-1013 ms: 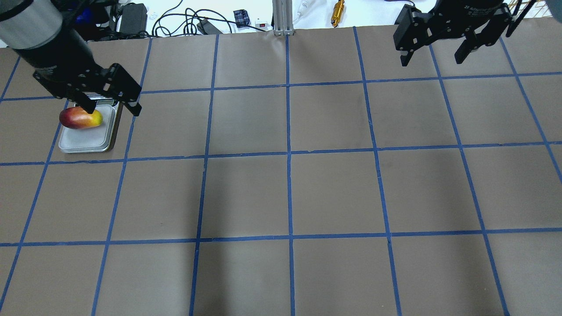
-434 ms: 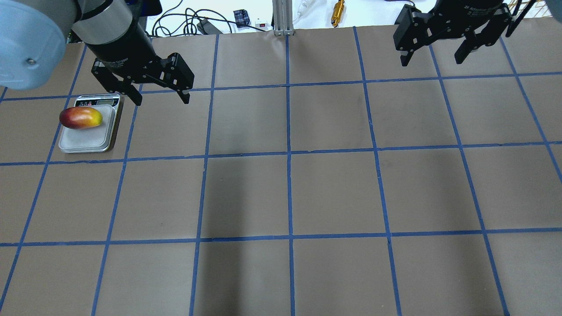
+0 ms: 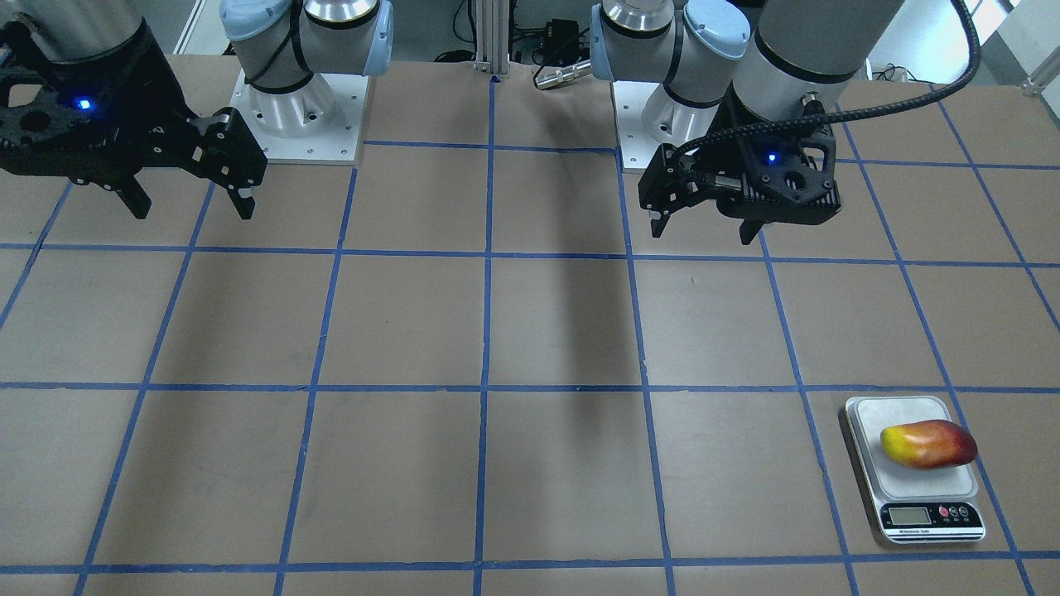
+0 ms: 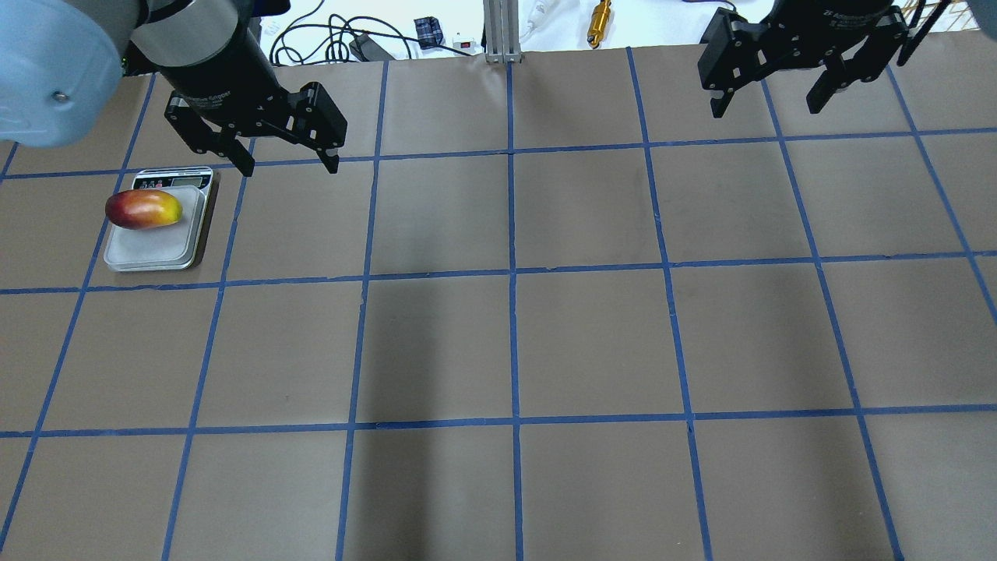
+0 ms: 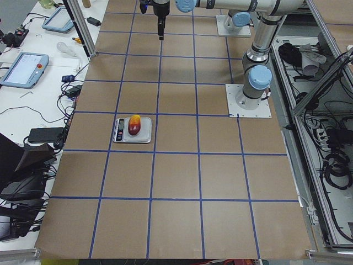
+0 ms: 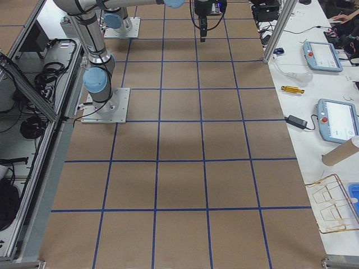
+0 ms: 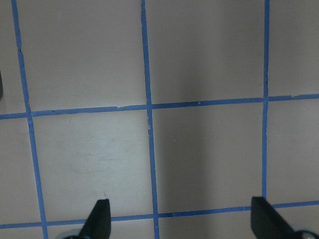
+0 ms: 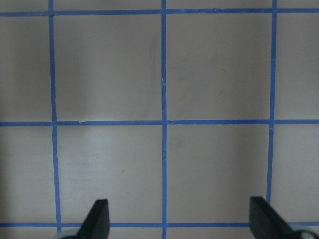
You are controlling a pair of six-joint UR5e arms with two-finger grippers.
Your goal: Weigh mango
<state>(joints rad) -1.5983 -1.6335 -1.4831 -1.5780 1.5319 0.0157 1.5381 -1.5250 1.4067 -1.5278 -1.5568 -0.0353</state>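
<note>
The mango (image 4: 143, 209), red at one end and yellow at the other, lies on the platform of a small silver scale (image 4: 152, 249) at the table's far left; it also shows in the front view (image 3: 929, 444) and the exterior left view (image 5: 134, 125). My left gripper (image 4: 288, 165) is open and empty, raised to the right of the scale and apart from it; it shows in the front view (image 3: 708, 232) too. My right gripper (image 4: 767, 107) is open and empty at the far right (image 3: 189, 207). Both wrist views show only the table.
The scale's display (image 3: 908, 516) faces the operators' side. The table is brown paper with a blue tape grid (image 4: 512, 273). Cables, a brass part (image 4: 599, 22) and small devices lie beyond the far edge. The arm bases (image 3: 298, 108) stand at the robot's side.
My left gripper has left the mango on the scale and moved right, away from the scale. The right arm has not moved.
</note>
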